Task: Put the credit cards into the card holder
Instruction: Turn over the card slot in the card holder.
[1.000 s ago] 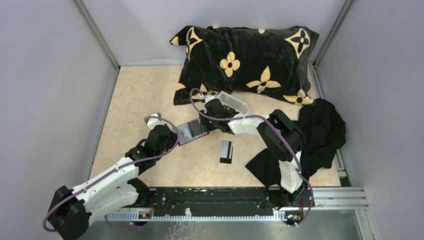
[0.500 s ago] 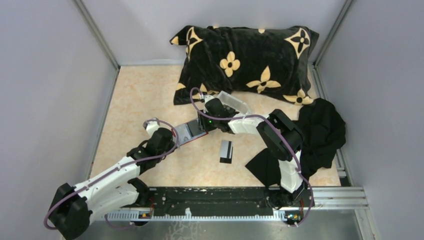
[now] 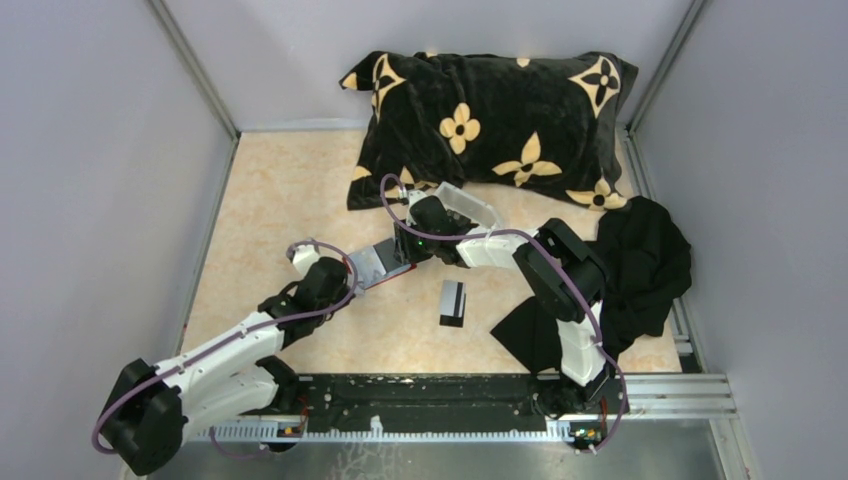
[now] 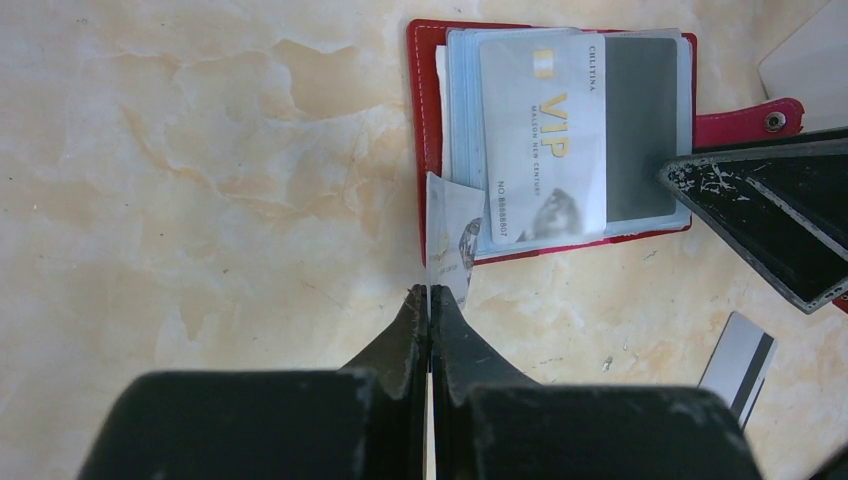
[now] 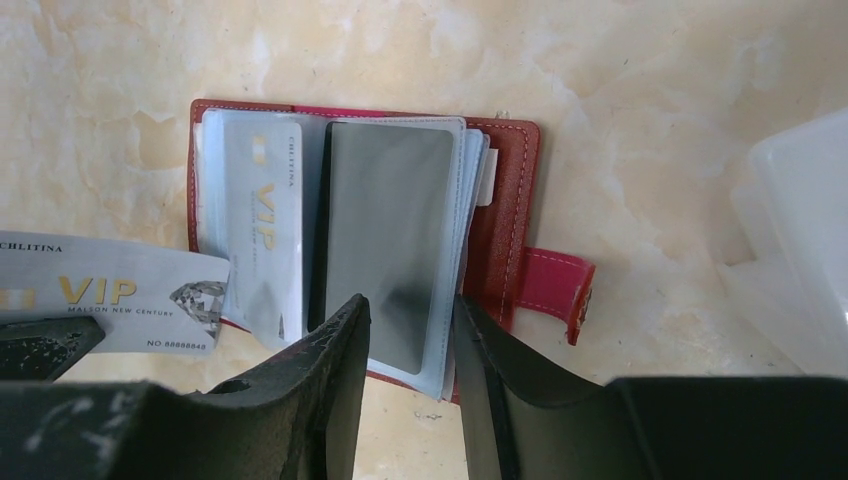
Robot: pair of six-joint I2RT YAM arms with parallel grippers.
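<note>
The left claw (image 4: 430, 298) is pressed together, pinching a pale VIP card (image 5: 120, 290) by one end. The card stands on edge, and its free end reaches the near-left corner of the card holder (image 5: 510, 200). I cannot tell whether it has entered a pocket. The right claw (image 5: 410, 305) is about half spread, with its fingertips over the near edge of the holder's grey clear pocket – it grips nothing that I can see.

The red holder lies open and flat on the table (image 3: 270, 200) between the two claws. A second VIP card (image 4: 545, 140) is already tucked in a clear sleeve.

Compared with a second ago, the left wrist has drawn back slightly toward its own base. The right arm, the holder and the silver-grey card (image 3: 452, 302) sit where they were.

There is bare tabletop to the left of and behind the left claw. The silver-grey card with the black band lies on the near side of the holder, apart from it. A white tray (image 3: 468, 207) sits just behind the right claw, and the black flowered pillow (image 3: 490, 110) fills the far edge. A black cloth (image 3: 645, 260) is heaped along the right side – that side is crowded.
</note>
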